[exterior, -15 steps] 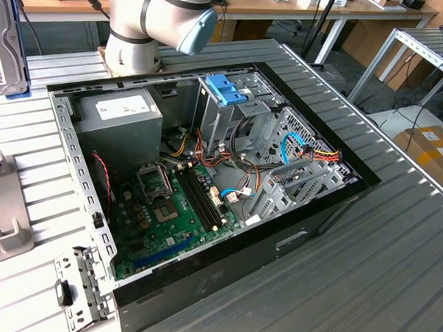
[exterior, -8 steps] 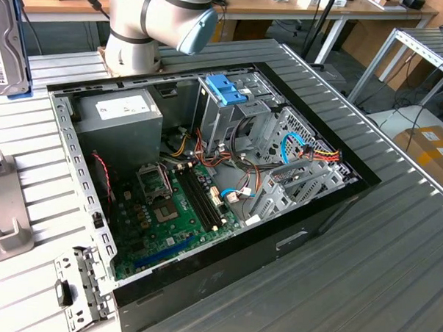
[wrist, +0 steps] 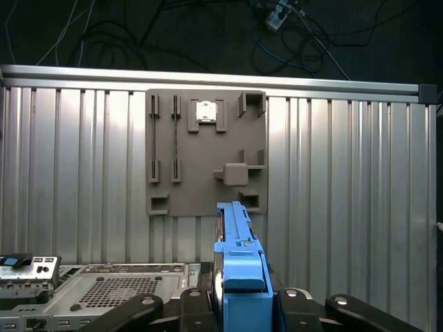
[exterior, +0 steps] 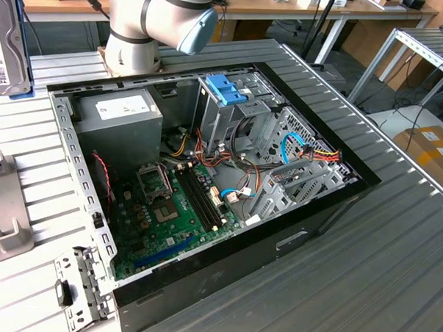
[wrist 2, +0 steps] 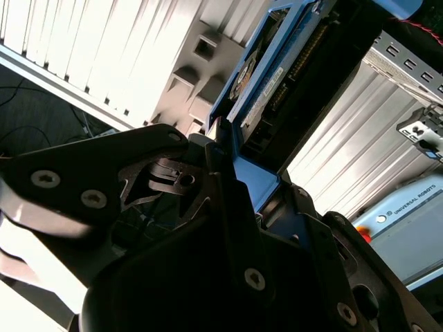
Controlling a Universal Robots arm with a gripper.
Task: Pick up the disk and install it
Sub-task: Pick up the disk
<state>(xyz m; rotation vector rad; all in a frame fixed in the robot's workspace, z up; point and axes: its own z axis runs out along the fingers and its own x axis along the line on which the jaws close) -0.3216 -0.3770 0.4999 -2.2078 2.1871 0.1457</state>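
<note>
Currently I have the gripper closed on the disk. In the first wrist view its black fingers press on either side of the light-blue carrier frame. The disk stands on edge between them, with its blue end tab facing the camera. In the second wrist view the disk juts out from the dark gripper body, and I can see its blue frame and the dark underside with its connector row.

In the exterior view the disk is at the upper left corner of the frame, partly cut off by the edge. It hangs upright with its labelled grey face towards the camera, above the ribbed table and well apart from the computer case. The arm rises at the top centre of that frame, behind the case.

The case lies open on its side in the middle of the frame. Inside it I can see the motherboard, the grey power supply and the upright drive cage, which has a blue bracket on top. A grey fixture plate lies flat on the table beneath the held disk. A small silvery square part sits in one of the plate's recesses.
</note>
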